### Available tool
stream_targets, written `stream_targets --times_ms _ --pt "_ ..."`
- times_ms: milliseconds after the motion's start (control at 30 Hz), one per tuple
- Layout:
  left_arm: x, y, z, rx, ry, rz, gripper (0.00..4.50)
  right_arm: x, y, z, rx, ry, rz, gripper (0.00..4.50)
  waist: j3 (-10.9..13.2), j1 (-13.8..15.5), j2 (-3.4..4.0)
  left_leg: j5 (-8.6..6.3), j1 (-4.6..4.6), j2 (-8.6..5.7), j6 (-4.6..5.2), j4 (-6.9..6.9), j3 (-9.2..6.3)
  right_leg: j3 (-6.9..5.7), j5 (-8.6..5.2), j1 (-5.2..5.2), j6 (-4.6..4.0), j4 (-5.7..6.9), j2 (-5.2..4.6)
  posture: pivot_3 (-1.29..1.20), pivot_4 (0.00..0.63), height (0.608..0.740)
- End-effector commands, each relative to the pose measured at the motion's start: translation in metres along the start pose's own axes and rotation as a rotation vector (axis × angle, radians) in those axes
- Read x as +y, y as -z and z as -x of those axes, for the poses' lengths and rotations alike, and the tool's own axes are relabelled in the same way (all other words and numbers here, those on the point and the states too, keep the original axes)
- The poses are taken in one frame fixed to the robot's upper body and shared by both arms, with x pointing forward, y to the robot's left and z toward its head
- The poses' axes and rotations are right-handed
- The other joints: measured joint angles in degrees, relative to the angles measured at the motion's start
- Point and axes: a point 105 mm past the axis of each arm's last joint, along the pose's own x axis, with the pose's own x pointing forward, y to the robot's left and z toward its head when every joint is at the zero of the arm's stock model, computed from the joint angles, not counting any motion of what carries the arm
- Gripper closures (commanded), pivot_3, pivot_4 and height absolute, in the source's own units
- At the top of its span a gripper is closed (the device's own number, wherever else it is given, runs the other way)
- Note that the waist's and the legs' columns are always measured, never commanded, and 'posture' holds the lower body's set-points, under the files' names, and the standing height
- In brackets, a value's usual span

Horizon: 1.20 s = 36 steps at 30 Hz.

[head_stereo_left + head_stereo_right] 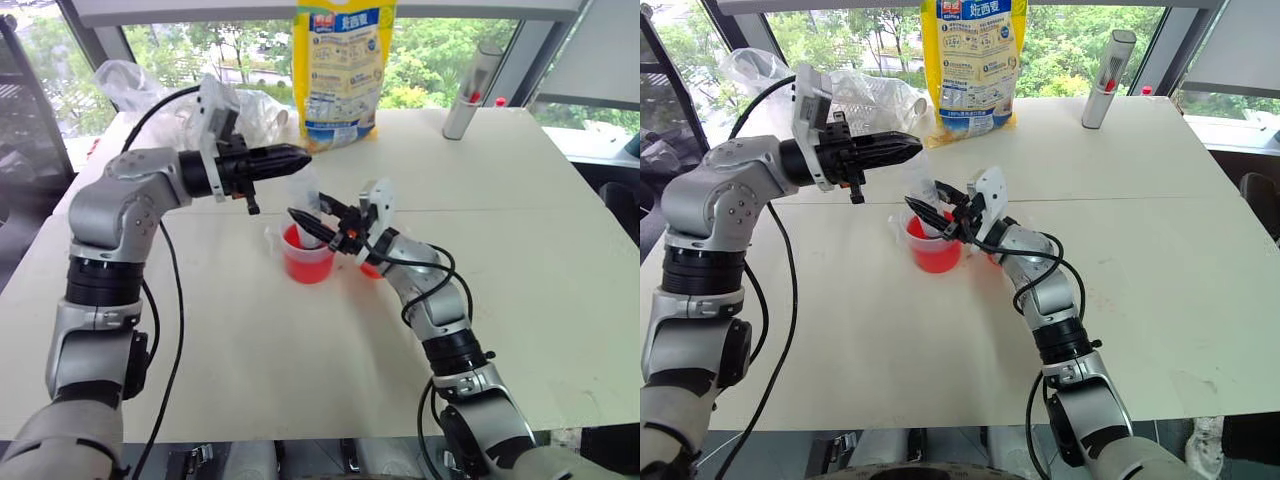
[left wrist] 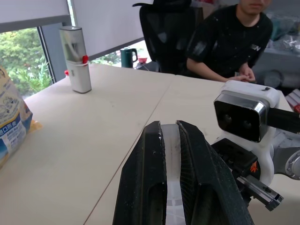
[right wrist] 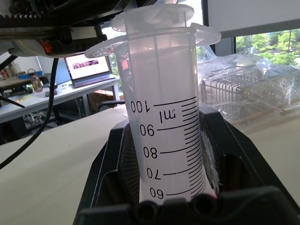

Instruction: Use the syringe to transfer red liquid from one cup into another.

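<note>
Clamped upright in the right pincer (image 1: 312,226) over the beaker (image 1: 307,255) of red liquid (image 1: 308,266), the syringe (image 3: 166,117) has its plunger pinched by the closed left pincer (image 1: 296,157); drawing upward seems next.

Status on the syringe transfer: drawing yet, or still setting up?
Done: the right gripper is shut on the thick clear plastic syringe, standing in the handled clear beaker of red liquid. In hand: the left gripper has shut on the white plunger top, barrel looks empty. Left: draw liquid, move to the smaller cup behind the right wrist, empty it there.
</note>
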Motion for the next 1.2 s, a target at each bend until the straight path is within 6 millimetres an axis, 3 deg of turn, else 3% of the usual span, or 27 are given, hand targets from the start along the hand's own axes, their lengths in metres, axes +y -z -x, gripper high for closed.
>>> stream_targets --times_ms 33,600,1200 --pt "0.005 -0.043 0.006 -0.083 -0.041 -0.148 4.47 0.013 0.004 0.0 0.027 -0.069 -0.007 3.09 0.0 0.01 0.0 0.0 0.0 0.0 0.0 0.0 0.0 0.0 0.0 0.0 0.0 0.0 0.0 0.0 0.15 0.74" --pt "0.014 -0.064 0.009 -0.11 -0.068 -0.223 4.47 0.018 0.011 0.001 0.062 -0.094 -0.031 3.09 0.0 0.0 0.0 0.0 0.0 -0.01 0.0 0.0 0.0 0.0 0.0 0.0 0.0 0.0 0.02 0.0 0.15 0.74" --pt "0.017 -0.068 0.01 -0.119 -0.081 -0.242 4.47 0.018 0.012 0.002 0.07 -0.098 -0.029 3.09 0.0 0.0 0.0 0.0 -0.01 -0.01 0.0 0.0 0.0 0.0 0.0 0.0 0.0 0.0 0.02 0.0 0.15 0.74"
